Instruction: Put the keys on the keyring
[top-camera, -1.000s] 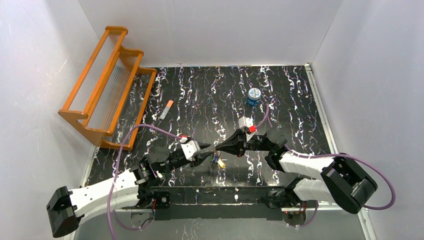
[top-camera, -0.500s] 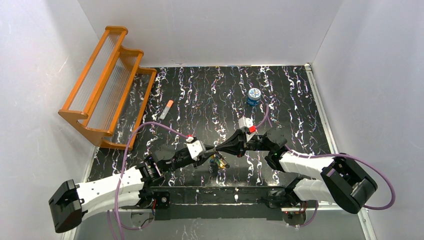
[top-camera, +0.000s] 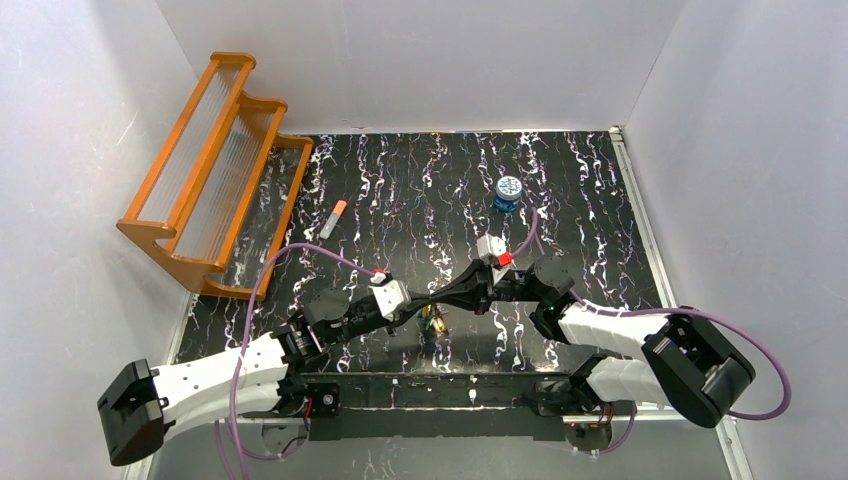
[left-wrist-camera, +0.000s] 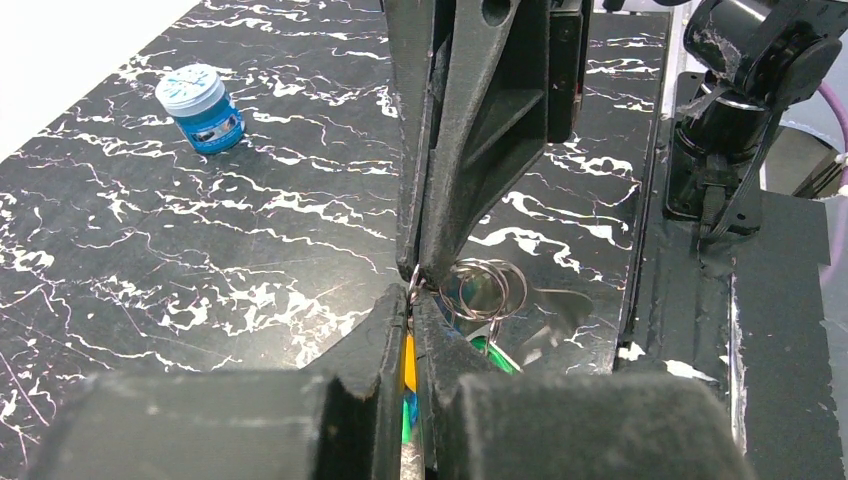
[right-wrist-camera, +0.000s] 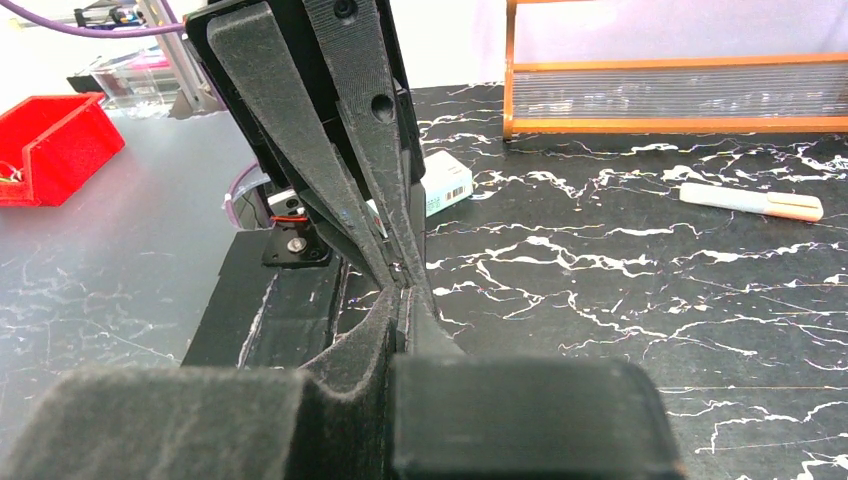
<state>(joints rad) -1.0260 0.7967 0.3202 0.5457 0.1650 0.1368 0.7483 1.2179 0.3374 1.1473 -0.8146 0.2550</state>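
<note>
Threading looks underway, not finished: left jaws clamp shut on the keyring, right jaws pinch shut on the keyring (left-wrist-camera: 483, 290) above the bench (left-wrist-camera: 200, 250).

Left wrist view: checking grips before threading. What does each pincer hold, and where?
Left pincer: keyring, at its wire edge. Right pincer: keyring, at its wire edge.
</note>
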